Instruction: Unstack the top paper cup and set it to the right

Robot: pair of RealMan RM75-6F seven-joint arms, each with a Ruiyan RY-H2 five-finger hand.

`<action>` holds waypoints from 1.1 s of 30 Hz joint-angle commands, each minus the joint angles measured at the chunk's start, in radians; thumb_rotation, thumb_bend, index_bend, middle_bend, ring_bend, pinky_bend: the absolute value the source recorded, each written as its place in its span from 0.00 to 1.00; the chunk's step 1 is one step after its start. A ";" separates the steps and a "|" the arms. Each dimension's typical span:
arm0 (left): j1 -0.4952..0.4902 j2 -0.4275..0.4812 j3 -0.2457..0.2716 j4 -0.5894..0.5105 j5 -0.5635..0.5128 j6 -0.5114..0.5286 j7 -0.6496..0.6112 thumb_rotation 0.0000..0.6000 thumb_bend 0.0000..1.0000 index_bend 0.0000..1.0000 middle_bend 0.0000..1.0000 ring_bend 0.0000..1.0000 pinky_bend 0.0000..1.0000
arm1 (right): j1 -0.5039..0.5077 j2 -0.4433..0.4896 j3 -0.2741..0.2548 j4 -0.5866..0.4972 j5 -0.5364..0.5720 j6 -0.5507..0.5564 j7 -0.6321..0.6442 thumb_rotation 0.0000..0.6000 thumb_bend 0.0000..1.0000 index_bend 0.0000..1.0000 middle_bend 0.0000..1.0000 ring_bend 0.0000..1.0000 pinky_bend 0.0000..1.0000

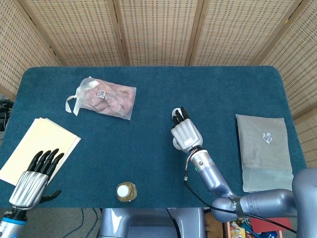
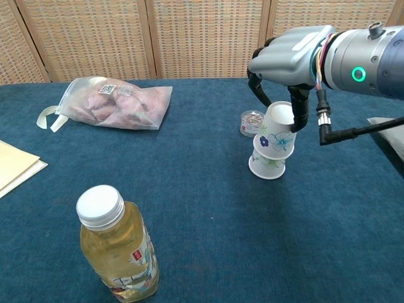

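The top paper cup (image 2: 278, 133), white with blue flowers and upside down, was held in the right hand (image 2: 289, 55), lifted partly off the lower cup (image 2: 267, 164) and tilted, its rim still overlapping that cup's upturned base. The right hand reached in from the right of the chest view with its back upward, the fingers (image 2: 257, 88) curled down behind the cup and the thumb (image 2: 302, 108) pressing its near side, so the cup was pinched between them. The forearm behind the hand ran off the right edge, a green ring lit on its wrist. In the head view the same hand (image 1: 186, 133) covered both cups almost wholly.

Just beyond the fingers stood a small clear container (image 2: 252, 122); I could not tell what it held. Well away on the hand's thumb side lay a clear plastic bag (image 2: 117, 103) with pinkish contents and a white ribbon tie. Nearer the camera stood a bottle (image 2: 117, 245) of yellow liquid with a white cap.

The left hand (image 1: 35, 178) hung at the table's near corner beside a pile of cream paper (image 1: 37, 147), fingers straight and slightly apart, holding nothing.
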 commanded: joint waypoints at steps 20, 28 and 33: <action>0.007 0.008 0.002 -0.002 0.013 0.017 -0.012 1.00 0.16 0.00 0.00 0.00 0.00 | 0.047 0.166 0.032 -0.191 0.054 0.108 -0.083 1.00 0.38 0.48 0.19 0.00 0.05; 0.010 0.014 0.002 0.000 0.018 0.024 -0.023 1.00 0.16 0.00 0.00 0.00 0.00 | -0.004 0.174 -0.027 -0.095 0.055 0.064 -0.014 1.00 0.38 0.48 0.19 0.00 0.05; 0.008 0.008 0.002 -0.001 0.020 0.018 -0.012 1.00 0.16 0.00 0.00 0.00 0.00 | -0.036 0.169 -0.050 -0.044 0.035 0.026 0.046 1.00 0.38 0.48 0.19 0.00 0.05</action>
